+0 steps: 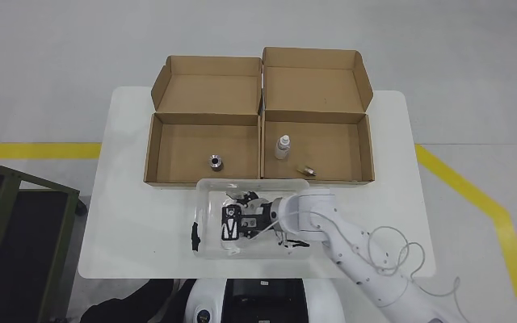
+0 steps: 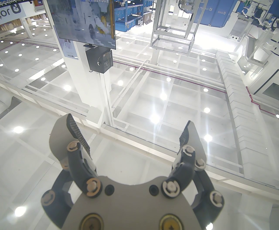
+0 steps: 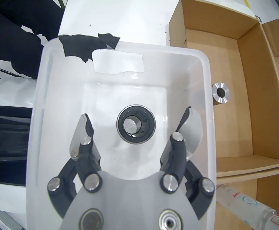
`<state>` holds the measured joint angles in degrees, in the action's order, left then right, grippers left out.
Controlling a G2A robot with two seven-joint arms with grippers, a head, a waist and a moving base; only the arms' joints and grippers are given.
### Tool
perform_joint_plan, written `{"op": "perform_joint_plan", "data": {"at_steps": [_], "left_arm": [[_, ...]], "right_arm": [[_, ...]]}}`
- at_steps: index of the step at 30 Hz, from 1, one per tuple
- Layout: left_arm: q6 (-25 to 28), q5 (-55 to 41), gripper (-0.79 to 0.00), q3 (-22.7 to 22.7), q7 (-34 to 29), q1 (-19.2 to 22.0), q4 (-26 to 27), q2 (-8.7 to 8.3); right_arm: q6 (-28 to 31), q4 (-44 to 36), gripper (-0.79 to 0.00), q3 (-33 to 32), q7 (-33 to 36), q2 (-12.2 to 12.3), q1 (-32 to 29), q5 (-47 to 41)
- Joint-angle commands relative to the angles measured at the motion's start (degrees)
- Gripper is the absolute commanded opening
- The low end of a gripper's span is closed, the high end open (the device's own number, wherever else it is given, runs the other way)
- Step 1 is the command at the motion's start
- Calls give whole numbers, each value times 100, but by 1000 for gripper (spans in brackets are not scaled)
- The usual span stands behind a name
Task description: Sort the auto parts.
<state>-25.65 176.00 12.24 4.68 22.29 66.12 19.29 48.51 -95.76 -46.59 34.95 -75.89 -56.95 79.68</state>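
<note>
over the clear bin point(image 3: 152, 54): right gripper point(image 3: 137, 113) spread wide, empty; black ring point(image 3: 150, 125) on bin floor beneath it. left gripper point(image 2: 129, 119) wide, empty.

No readable text: only indistinct print on the clear bottle point(image 3: 239, 199) and a hall banner point(image 2: 12, 9)
</note>
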Motion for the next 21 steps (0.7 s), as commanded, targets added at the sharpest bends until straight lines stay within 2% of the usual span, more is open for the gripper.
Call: {"op": "perform_joint_plan", "data": {"at_steps": [1,5,8,12,17,19,20,21], "left_arm": [[0,0,0,0,0,0,0,0],[0,0,0,0,0,0,0,0],[0,0,0,0,0,0,0,0],[0,0,0,0,0,0,0,0],[0,0,0,0,0,0,0,0],[0,0,0,0,0,0,0,0],[0,0,0,0,0,0,0,0],[0,0,0,0,0,0,0,0]], "right_arm": [[-21,89,-99,24,-52,-2,26,24],[-93,287,-111,78,-146,-13,90,75],[-135,407,-142,128,-232,-27,143,86],[-194,566,-228,199,-334,-49,199,73],[-232,703,-259,287,-409,-72,257,64],[-228,733,-299,304,-432,-77,272,38],[-225,739,-369,307,-442,-77,277,27],[-221,745,-400,306,-446,-76,278,18]]}}
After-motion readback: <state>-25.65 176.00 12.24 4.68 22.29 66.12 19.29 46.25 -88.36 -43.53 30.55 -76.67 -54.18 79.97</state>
